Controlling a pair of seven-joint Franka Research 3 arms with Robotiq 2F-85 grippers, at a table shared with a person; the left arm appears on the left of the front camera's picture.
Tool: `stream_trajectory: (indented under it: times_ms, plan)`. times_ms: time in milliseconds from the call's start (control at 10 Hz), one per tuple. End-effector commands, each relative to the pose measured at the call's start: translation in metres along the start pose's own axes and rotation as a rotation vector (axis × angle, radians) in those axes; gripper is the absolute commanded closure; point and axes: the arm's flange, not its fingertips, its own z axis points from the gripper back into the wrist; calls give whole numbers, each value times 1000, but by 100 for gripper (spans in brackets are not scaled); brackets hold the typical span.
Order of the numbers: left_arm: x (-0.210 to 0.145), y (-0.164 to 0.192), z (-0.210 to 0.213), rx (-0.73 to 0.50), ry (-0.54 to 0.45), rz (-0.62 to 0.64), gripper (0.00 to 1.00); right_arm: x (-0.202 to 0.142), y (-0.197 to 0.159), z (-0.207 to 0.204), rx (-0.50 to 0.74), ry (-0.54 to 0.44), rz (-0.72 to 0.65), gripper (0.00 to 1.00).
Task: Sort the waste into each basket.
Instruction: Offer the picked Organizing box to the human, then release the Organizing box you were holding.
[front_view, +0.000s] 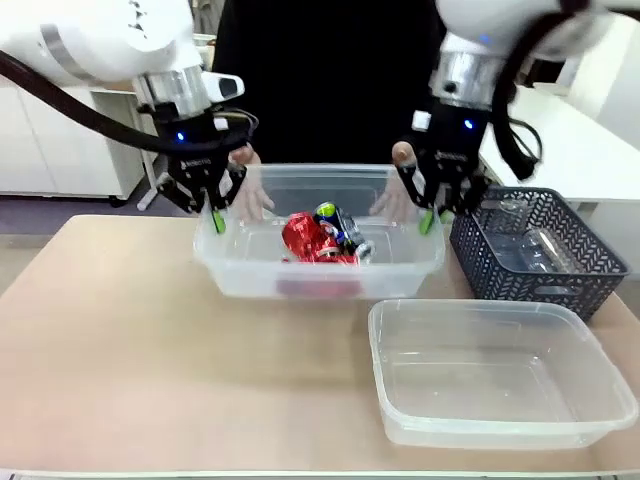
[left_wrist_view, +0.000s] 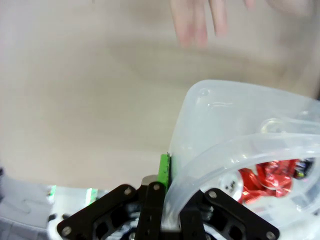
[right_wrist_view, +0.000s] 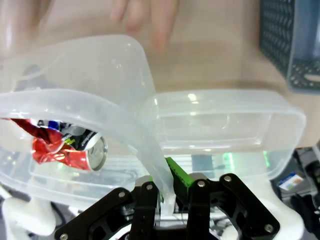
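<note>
While clamped at opposite end rims by left tool (front_view: 213, 220) and right tool (front_view: 432, 218), held crushed cans (front_view: 318, 238) inside clear tub (front_view: 250, 272) at worktop's (front_view: 150, 340) far side. Risked uneven pull flexing thin rim, slipping free, spilling cans.

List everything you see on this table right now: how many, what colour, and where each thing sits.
held tub: one, clear, middle of the table, far side
crushed cans: several, exact count unclear, mostly red, one blue and silver, inside the held tub
empty tub: one, clear, near right
lattice basket: one, dark grey, far right
bottles: at least two, clear, in the lattice basket
table: one, beige
person's hands: two, just behind the held tub
left gripper: black, green pads, shut on the held tub's left rim
right gripper: black, green pads, shut on its right rim
</note>
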Motion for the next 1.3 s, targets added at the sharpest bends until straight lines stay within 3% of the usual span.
stream_trajectory:
  times_ms: [0,300,400,1200]
  plan:
    - [38,13,9,15,-5,83,97,29,3,16,-62,106,-1,94]
    - [49,24,3,-31,15,100,97,53,-4,-1,10,141,5,94]
    - [43,10,-3,-20,31,39,97,51,9,0,9,86,6,94]
    - [43,10,-3,-20,31,39,97,51,9,0,9,86,6,94]
